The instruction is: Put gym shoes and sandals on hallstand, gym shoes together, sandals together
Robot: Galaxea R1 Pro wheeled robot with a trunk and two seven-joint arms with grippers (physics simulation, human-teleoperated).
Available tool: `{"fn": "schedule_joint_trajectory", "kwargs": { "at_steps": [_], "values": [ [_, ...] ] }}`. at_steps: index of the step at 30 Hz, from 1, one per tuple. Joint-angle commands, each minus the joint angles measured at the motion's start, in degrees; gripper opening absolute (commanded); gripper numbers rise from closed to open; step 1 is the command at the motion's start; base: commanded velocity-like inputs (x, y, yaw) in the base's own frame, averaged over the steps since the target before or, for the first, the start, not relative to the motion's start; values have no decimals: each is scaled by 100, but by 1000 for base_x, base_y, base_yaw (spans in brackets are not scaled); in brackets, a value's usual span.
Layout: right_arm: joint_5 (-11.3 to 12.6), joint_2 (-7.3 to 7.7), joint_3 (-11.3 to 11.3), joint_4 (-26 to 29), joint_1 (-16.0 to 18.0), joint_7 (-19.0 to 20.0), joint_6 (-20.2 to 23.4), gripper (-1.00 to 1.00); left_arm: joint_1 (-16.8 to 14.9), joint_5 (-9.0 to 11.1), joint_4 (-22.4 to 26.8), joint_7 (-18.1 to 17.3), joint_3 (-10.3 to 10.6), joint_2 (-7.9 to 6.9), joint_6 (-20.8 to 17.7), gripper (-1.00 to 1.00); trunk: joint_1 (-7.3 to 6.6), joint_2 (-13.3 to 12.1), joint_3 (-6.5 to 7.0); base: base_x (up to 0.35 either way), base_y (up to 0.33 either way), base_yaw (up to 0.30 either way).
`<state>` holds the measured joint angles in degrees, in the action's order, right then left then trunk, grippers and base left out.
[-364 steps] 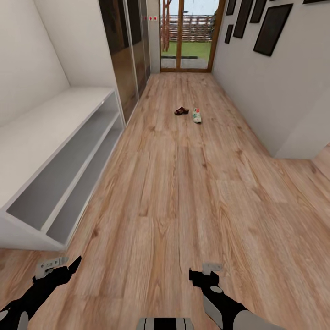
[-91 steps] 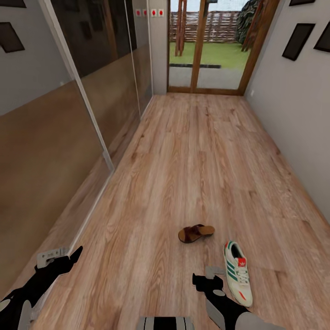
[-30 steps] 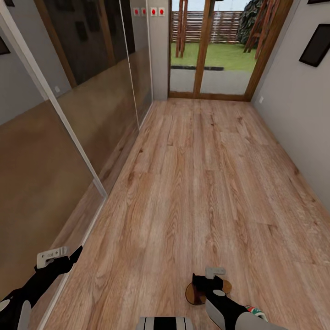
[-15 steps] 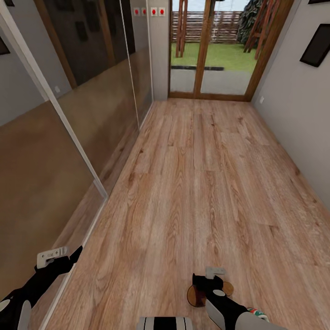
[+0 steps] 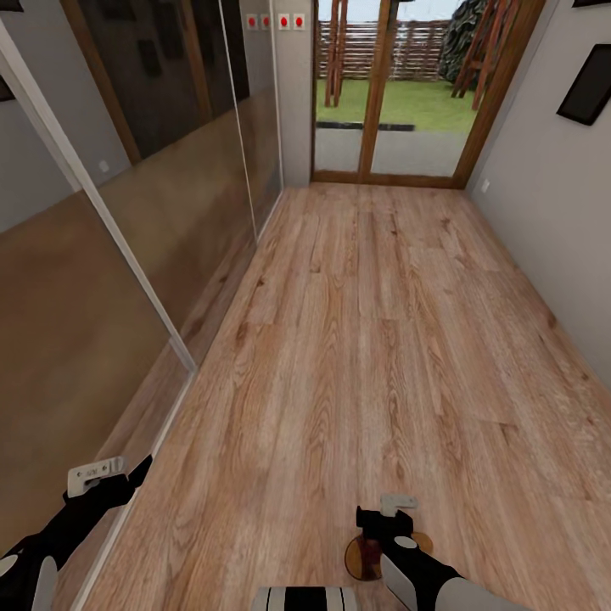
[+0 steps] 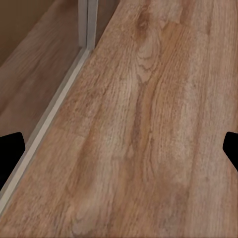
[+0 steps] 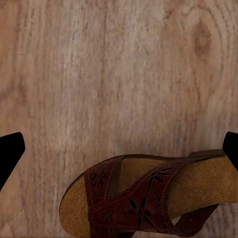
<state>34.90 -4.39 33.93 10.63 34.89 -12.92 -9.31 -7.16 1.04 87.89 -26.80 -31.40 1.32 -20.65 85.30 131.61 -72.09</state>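
Head view, taken from left to right, carries the mirrored sliding doors (image 5: 127,221), then the left gripper (image 5: 106,479) low at the frame's edge, then the corridor floor (image 5: 365,339) running up to the glass doors (image 5: 382,93); the whole picture has slid further down the corridor over the last seconds, which is read as base travel and not as movement of the footwear; one sandal (image 5: 365,556), seen a few seconds ago well ahead on the planks, is now tucked partly under the right gripper (image 5: 383,513), and the gym shoe that showed at the lower right a moment ago has passed out of frame. In the left wrist view bare planks are seen between widely parted fingers; in the right wrist view the sandal (image 7: 148,198) lies flat on the floor, upright, below parted fingers, nothing clamped. The approach is judged complete; a descent onto the strap is judged next.
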Motion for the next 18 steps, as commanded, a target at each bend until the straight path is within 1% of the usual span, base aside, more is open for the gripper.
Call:
{"fn": "schedule_joint_trajectory", "kwargs": {
  "at_steps": [1,18],
  "values": [
    [0,0,0,0,0,0,0,100,1,0,0,0,0,0,0,100,0,0,0,19,-7,0],
    [36,2,-8,0,0,-4,-1,100,-1,0,0,-1,14,2,0,100,0,0,0,3,-1,0]
  ]
}}
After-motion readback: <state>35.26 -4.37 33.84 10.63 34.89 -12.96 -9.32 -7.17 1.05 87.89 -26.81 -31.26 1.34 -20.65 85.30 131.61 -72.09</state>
